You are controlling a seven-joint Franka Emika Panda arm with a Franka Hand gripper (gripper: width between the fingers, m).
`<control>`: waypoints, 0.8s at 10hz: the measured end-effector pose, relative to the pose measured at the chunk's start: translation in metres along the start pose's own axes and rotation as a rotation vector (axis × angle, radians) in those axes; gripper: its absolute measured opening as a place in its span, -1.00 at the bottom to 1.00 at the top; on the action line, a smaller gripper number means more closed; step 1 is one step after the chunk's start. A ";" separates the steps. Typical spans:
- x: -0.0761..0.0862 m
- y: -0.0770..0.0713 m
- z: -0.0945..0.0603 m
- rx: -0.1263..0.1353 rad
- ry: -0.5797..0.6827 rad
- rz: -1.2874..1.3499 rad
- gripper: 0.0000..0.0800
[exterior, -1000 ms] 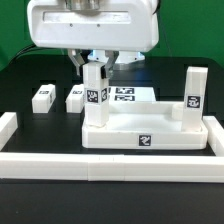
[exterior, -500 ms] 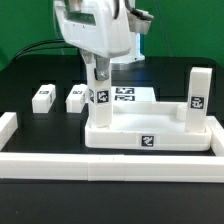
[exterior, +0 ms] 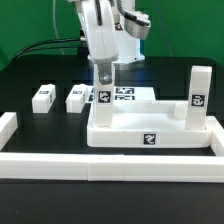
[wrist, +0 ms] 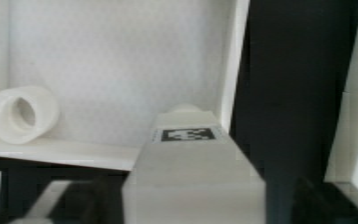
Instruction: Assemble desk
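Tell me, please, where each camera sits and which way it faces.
Exterior view: off the arm, outside the rail, looking slightly down across it at the tabletop and the leg; the arm and gripper show above that leg.
Wrist view: on the wrist, looking down along the gripper onto the tagged leg and a socket; a dark finger shows beside the leg.
Shared: that leg and the tabletop.

We see the tabletop (exterior: pixel 125 135) behind the front border rail (exterior: pixel 110 166), the first leg (exterior: pixel 100 105) upright in its corner on the exterior view's left and the second leg (exterior: pixel 196 90) upright at that view's right. The gripper (exterior: pixel 104 74) hangs at the first leg's top; it is opening. Two loose legs (exterior: pixel 42 97) (exterior: pixel 76 97) lie near the marker board (exterior: pixel 126 95).
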State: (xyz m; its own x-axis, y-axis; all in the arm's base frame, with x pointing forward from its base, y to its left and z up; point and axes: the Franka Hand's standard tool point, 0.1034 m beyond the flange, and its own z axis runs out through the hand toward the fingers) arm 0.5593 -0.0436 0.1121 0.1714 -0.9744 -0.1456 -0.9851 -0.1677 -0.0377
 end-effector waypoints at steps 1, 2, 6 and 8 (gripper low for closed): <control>0.001 -0.002 -0.001 -0.002 -0.002 -0.083 0.56; 0.000 -0.002 0.000 -0.003 -0.002 -0.130 0.60; 0.000 -0.002 0.000 -0.013 0.005 -0.500 0.62; -0.001 -0.002 0.000 -0.025 0.015 -0.822 0.62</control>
State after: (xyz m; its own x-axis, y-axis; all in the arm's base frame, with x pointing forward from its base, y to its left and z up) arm 0.5612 -0.0424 0.1120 0.8384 -0.5409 -0.0678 -0.5451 -0.8319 -0.1040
